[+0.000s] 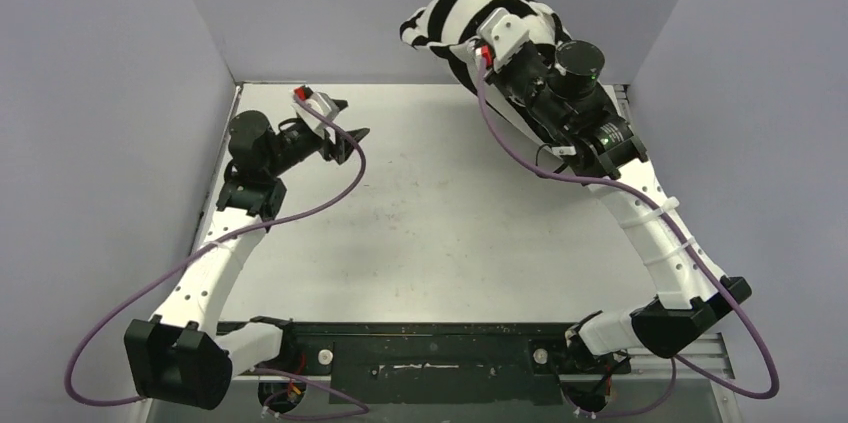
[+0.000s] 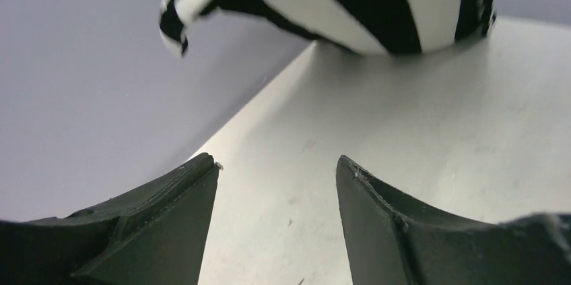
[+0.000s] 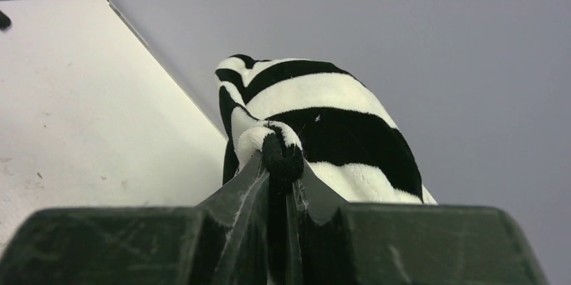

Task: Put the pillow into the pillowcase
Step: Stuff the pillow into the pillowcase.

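Note:
The black-and-white striped pillowcase (image 1: 447,15) hangs plump and bunched above the table's back right corner, against the rear wall. My right gripper (image 1: 478,47) is shut on a gathered fold of it; in the right wrist view the fingertips (image 3: 250,172) pinch a dark knot of the pillowcase (image 3: 323,113). The pillow is hidden; none of its plain fabric shows. My left gripper (image 1: 350,123) stands open and empty over the table's back left, well apart from the cloth. In the left wrist view, that gripper (image 2: 277,160) points toward the pillowcase (image 2: 350,2), which shows beyond it.
The white table (image 1: 430,223) is walled by grey panels at the left, back and right. Purple cables loop beside both arms. The arm bases and a dark rail (image 1: 430,363) line the near edge.

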Motion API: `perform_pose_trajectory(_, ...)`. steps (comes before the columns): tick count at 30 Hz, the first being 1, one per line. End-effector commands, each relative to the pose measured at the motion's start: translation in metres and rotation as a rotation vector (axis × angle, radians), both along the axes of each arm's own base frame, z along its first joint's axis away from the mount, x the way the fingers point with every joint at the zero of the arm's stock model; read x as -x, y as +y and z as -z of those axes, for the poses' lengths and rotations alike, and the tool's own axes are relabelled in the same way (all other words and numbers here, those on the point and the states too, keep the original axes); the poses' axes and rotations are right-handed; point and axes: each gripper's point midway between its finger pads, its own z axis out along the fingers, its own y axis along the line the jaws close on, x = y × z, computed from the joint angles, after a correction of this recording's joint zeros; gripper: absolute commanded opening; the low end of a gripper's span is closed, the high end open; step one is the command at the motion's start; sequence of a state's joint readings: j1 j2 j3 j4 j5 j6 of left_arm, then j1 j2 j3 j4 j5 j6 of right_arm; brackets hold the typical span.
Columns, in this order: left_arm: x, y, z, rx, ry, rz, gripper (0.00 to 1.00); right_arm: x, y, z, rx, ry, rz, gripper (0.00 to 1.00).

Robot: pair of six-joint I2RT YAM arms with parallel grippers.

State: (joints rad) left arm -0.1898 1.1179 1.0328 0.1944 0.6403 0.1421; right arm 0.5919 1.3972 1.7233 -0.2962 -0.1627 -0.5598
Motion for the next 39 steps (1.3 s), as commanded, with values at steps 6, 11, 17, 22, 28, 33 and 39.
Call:
perform_pose_trajectory(6,-0.047,-0.002,0.004,-0.225,-0.353,-0.031,0.67,0.058,-0.016,-0.070,-0.159,-0.090,-0.193,0.00)
perform_pose_trajectory(11,-0.068,-0.025,-0.002,-0.258,-0.484,0.014,0.67,0.076,-0.017,-0.070,-0.160,-0.077,-0.246,0.00)
perform_pose_trajectory(17,-0.084,-0.063,0.004,-0.241,-0.497,0.066,0.68,0.086,-0.015,-0.072,-0.173,-0.077,-0.286,0.00)
perform_pose_trajectory(22,-0.106,-0.084,0.008,-0.224,-0.537,0.002,0.70,0.092,-0.011,-0.075,-0.190,-0.080,-0.323,0.00)
perform_pose_trajectory(28,-0.104,-0.093,-0.010,-0.164,-0.626,-0.100,0.70,0.098,-0.013,-0.068,-0.190,-0.081,-0.332,0.00)
perform_pose_trajectory(33,-0.097,-0.082,-0.018,-0.138,-0.670,-0.162,0.70,0.095,-0.015,-0.065,-0.173,-0.066,-0.315,0.00)
perform_pose_trajectory(39,-0.102,-0.091,-0.003,-0.203,-0.639,-0.081,0.67,0.100,-0.013,-0.075,-0.199,-0.079,-0.341,0.00)
